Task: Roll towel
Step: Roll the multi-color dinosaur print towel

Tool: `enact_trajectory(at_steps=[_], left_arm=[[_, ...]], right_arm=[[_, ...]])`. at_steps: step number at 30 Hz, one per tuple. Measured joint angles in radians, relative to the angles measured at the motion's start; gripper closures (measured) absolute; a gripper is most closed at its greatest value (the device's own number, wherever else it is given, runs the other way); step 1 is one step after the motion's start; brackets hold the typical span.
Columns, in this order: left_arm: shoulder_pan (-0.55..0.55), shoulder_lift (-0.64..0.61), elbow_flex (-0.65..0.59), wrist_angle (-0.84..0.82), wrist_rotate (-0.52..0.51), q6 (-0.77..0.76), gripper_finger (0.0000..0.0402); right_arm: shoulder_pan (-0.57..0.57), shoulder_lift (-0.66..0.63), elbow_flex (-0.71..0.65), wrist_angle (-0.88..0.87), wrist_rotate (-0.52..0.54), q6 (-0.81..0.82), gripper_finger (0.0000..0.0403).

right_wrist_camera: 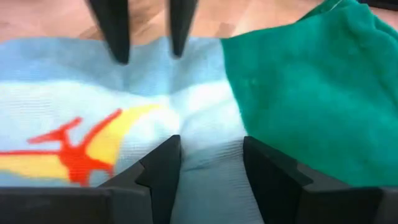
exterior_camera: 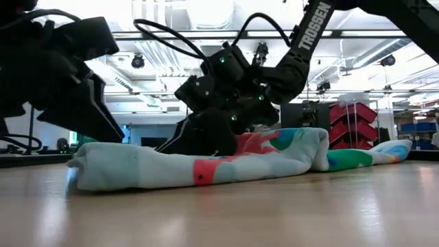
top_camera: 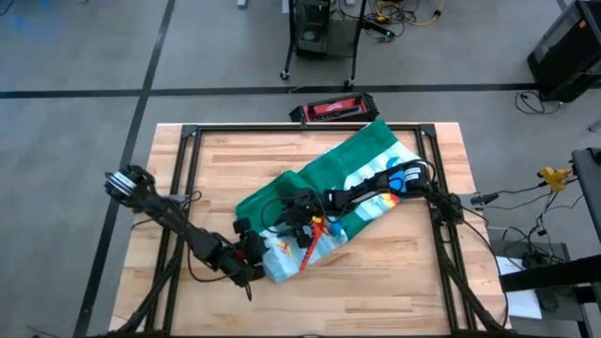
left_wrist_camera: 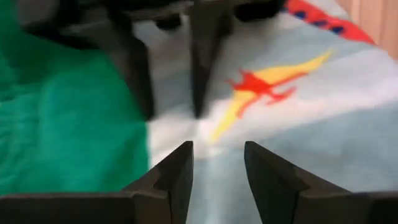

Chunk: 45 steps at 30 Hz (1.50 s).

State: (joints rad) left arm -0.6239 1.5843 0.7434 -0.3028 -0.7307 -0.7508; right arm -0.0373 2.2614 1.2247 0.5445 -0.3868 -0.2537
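Beneath me lies a pale wooden table (top_camera: 404, 272) on a grey floor (top_camera: 75, 56) crossed by dark lines. A red and black case (top_camera: 333, 108) rests just beyond its far edge. Behind, I see red bins (exterior_camera: 353, 113) and bright ceiling lights (exterior_camera: 206, 14).

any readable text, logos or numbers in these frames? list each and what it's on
"TROSSEN": white capitals running along the dark arm link at the top of the low view.
Red-and-black case on the floor beyond the table: any print on it is too small to read.
Towel: dinosaur pictures only, no lettering visible.
Nothing else legible in the high or wrist views.
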Motion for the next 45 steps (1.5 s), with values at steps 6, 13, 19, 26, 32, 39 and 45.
enact_trajectory(at_steps=[6, 13, 19, 26, 32, 39, 45], left_arm=[[0.000, -0.031, -0.045, -0.101, -0.081, -0.145, 0.0261], [0.022, 0.003, -0.182, 0.141, -0.067, -0.194, 0.0242], [0.023, 0.016, -0.202, 0.163, -0.062, -0.208, 0.0243], [0.023, 0.016, -0.200, 0.161, -0.060, -0.184, 0.0251], [0.023, -0.002, -0.200, 0.137, -0.050, -0.174, 0.0240], [0.002, -0.117, -0.124, -0.060, -0.021, -0.171, 0.0238], [-0.118, -0.152, -0.019, -0.118, 0.040, -0.224, 0.0249]], right_arm=[[-0.009, 0.012, 0.000, 0.000, -0.043, 0.007, 0.0242], [-0.013, -0.003, -0.002, -0.011, -0.042, -0.002, 0.0234], [0.012, -0.055, -0.007, -0.025, -0.032, -0.012, 0.0222], [0.013, 0.007, 0.125, -0.027, -0.169, -0.005, 0.0211], [0.000, 0.081, 0.211, -0.104, -0.171, -0.045, 0.0208], [-0.001, 0.094, 0.212, -0.139, -0.179, -0.054, 0.0208], [-0.001, 0.102, 0.212, -0.141, -0.176, -0.054, 0.0208]])
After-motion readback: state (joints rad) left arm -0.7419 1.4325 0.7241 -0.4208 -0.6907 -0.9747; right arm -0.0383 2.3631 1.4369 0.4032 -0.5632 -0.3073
